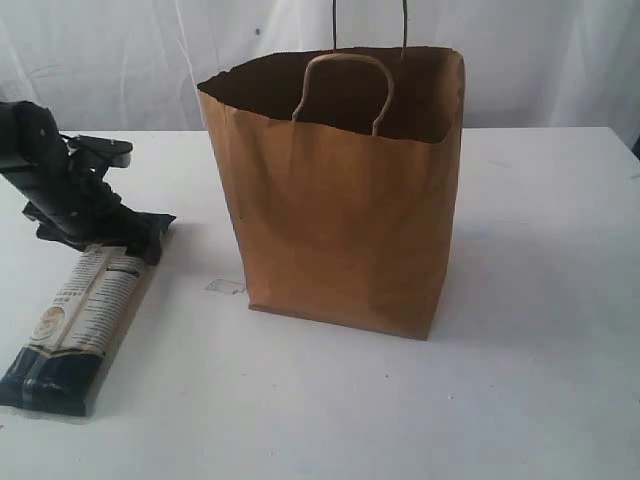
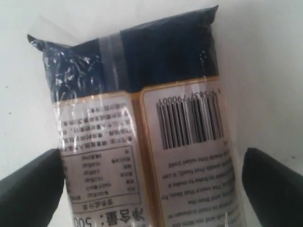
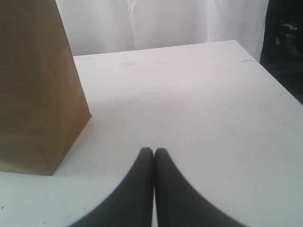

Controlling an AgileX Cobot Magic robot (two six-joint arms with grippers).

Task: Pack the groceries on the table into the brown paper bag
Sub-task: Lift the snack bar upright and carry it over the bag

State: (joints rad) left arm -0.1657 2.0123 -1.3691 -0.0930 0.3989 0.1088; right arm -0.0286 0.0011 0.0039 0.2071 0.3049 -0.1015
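Observation:
One of the groceries, a long white-and-navy packet [image 1: 80, 320], lies flat on the table [image 1: 540, 300] at the left, its navy end toward the front edge. My left gripper [image 1: 112, 238] is down over the packet's far end, open. In the left wrist view the packet [image 2: 142, 118] lies between the two dark fingers [image 2: 28, 189], label and barcode up; the jaws stand wide on either side of it. The brown paper bag [image 1: 340, 220] stands upright and open in the middle. My right gripper [image 3: 154, 152] is shut on nothing, raised over the table beside the bag [image 3: 33, 85].
White curtains hang behind the table. The bag's twisted handles [image 1: 345, 75] stick up at its mouth. The table's right edge [image 3: 279, 85] drops off beside a dark area.

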